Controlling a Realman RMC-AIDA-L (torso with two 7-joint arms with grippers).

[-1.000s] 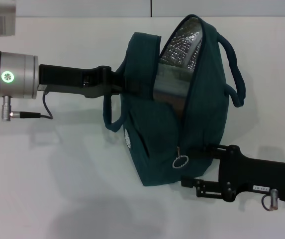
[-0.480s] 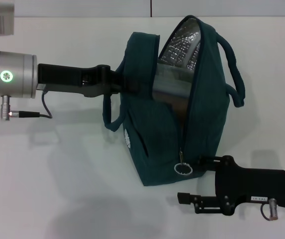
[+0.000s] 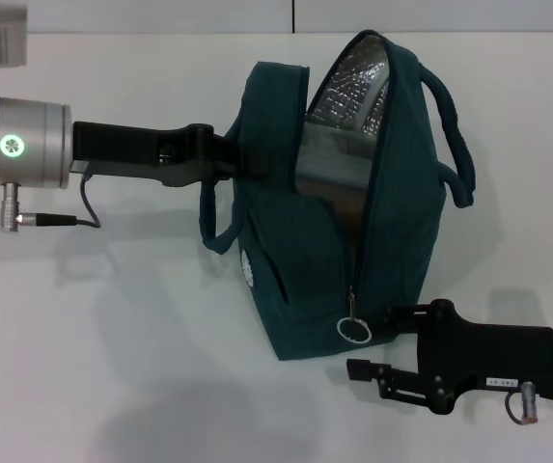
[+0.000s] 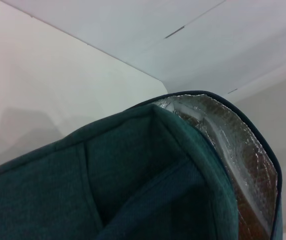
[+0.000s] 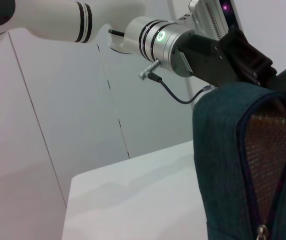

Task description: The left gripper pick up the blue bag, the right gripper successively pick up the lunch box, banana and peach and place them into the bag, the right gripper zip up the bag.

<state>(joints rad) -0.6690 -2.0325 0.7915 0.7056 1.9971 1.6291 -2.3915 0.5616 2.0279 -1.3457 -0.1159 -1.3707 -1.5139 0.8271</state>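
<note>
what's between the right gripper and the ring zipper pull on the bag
Nothing. In the head view only a short strip of the bag's own fabric separates the right gripper from the ring zipper pull hanging low on the blue bag.

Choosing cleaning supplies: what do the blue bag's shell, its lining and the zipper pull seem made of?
The blue bag looks like matte woven fabric, weave visible in the left wrist view. Its lining seems quilted silver foil, shiny and crinkled. The ring zipper pull looks like polished metal, though coated plastic is possible.
</note>
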